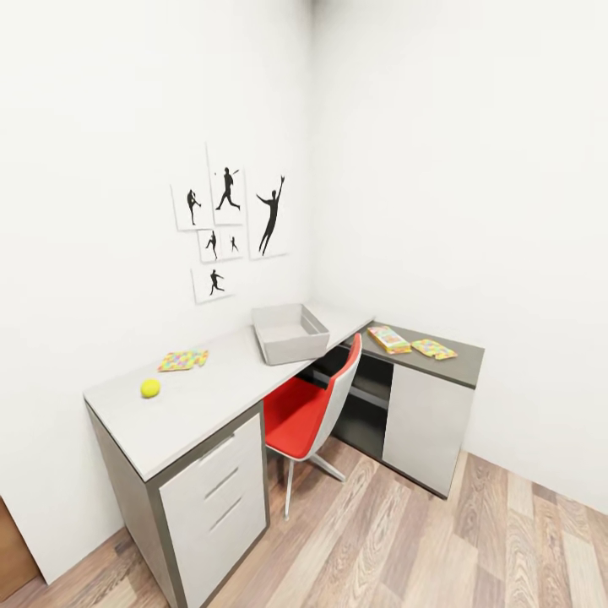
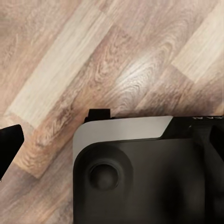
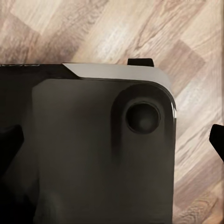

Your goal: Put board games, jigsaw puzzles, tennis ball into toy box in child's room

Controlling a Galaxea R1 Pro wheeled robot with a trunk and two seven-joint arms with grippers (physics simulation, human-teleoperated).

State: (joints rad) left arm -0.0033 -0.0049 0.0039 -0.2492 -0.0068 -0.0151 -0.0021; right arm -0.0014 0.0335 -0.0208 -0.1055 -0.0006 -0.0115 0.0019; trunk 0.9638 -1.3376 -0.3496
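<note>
The light grey toy box (image 1: pixel 290 333) stands on the table (image 1: pixel 228 371) near the corner where the top meets the lower dark section. A tennis ball (image 1: pixel 150 388) rests near the table's left end, with one jigsaw puzzle (image 1: pixel 183 360) just behind it. On the dark section lie a board game (image 1: pixel 389 339) and a second jigsaw puzzle (image 1: pixel 434 349) side by side. My left gripper (image 2: pixel 112 149) and right gripper (image 3: pixel 112 144) hang open and empty over the robot's dark base and the plank floor. The bed is out of view.
A red-seated chair (image 1: pixel 300 414) is tucked under the table in front of the toy box. White drawers (image 1: pixel 221 490) fill the table's left end. Black sports prints (image 1: pixel 228 228) hang on the wall. Wood-plank floor (image 1: pixel 439 549) stretches open to the right.
</note>
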